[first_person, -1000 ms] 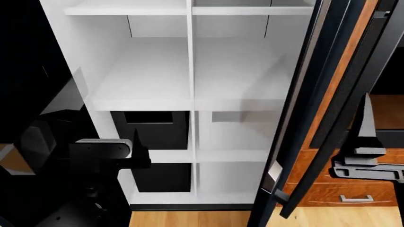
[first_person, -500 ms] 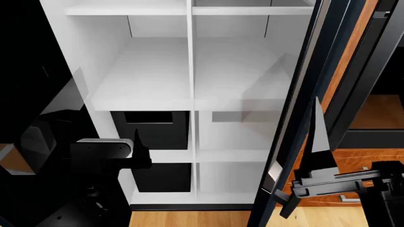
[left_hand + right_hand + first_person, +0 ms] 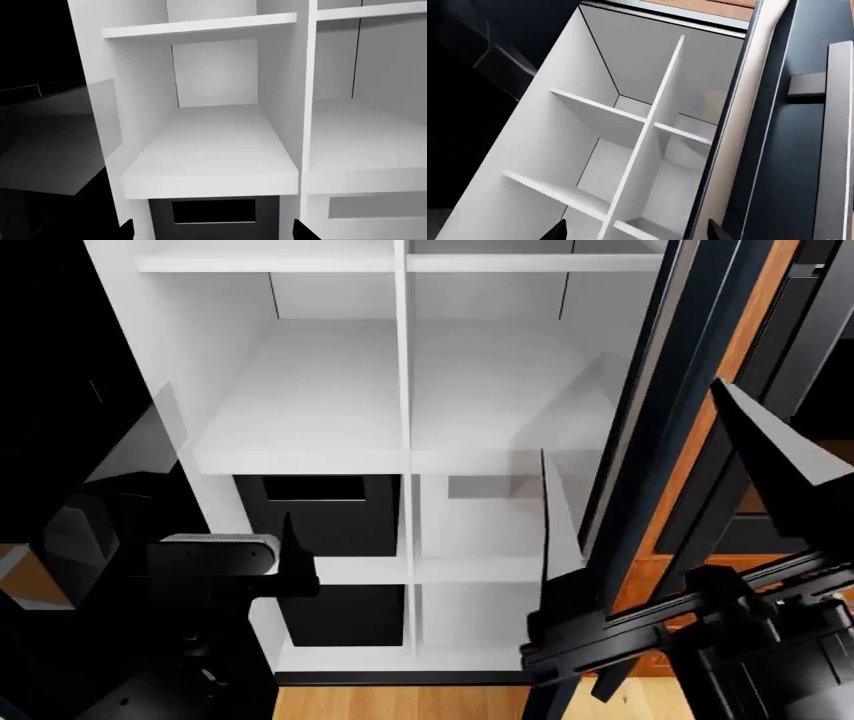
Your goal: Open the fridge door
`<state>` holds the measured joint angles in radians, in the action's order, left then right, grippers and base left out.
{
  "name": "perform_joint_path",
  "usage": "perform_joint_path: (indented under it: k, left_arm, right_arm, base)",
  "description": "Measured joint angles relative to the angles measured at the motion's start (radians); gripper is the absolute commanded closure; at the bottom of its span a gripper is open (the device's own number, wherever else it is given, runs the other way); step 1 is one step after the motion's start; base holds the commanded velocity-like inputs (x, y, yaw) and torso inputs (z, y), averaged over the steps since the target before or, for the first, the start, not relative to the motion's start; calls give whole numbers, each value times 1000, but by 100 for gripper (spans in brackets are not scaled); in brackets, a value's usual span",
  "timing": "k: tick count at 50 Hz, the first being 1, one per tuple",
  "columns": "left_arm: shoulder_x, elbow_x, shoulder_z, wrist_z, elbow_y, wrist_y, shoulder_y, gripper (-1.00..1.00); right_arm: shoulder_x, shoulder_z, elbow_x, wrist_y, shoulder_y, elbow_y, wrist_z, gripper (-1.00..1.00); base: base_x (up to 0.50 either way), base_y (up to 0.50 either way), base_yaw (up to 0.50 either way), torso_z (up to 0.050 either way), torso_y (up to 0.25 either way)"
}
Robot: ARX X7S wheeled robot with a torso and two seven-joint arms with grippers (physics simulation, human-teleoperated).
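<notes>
The fridge stands open, its white shelved interior (image 3: pixel 400 390) facing me with two black bins (image 3: pixel 327 515) in the lower left column. Its glossy dark left door (image 3: pixel 67 440) is swung out on the left, and the right door (image 3: pixel 674 370) shows edge-on at the right. My right gripper (image 3: pixel 638 430) is open, one finger inside the cabinet and one outside, with the right door's edge between them. In the right wrist view the gripper (image 3: pixel 635 232) looks into the shelves, beside the door's silver handle (image 3: pixel 837 150). My left gripper (image 3: pixel 287 540) (image 3: pixel 213 232) is open, empty, before the upper bin (image 3: pixel 213 217).
Wooden drawers (image 3: pixel 654 645) and orange wood panelling (image 3: pixel 745 335) lie behind the right door. A strip of wood floor (image 3: pixel 400 702) runs under the fridge. The left door's glossy face reflects the room.
My right gripper has risen and swung left, from beside the wooden drawers outside the door to straddling the right door's edge. The left arm and both doors have not moved.
</notes>
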<state>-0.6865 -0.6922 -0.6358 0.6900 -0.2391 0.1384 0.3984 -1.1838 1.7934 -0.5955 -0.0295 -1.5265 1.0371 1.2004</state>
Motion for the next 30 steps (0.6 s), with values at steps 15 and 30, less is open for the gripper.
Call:
perform_joint_path:
  k: [15,30]
  left_arm:
    - [-3,-1,4,0,0,-4,-6,-100]
    - [-5,-1,8,-1,2,-10,-12,-100]
  right_arm:
    - [211,181,-74,37,-155,-28,48,-100]
    - [396,197,-156,88,-141,-107,47,-100]
  base:
    - [0,0,0,0,0]
    - [0,0,0,0,0]
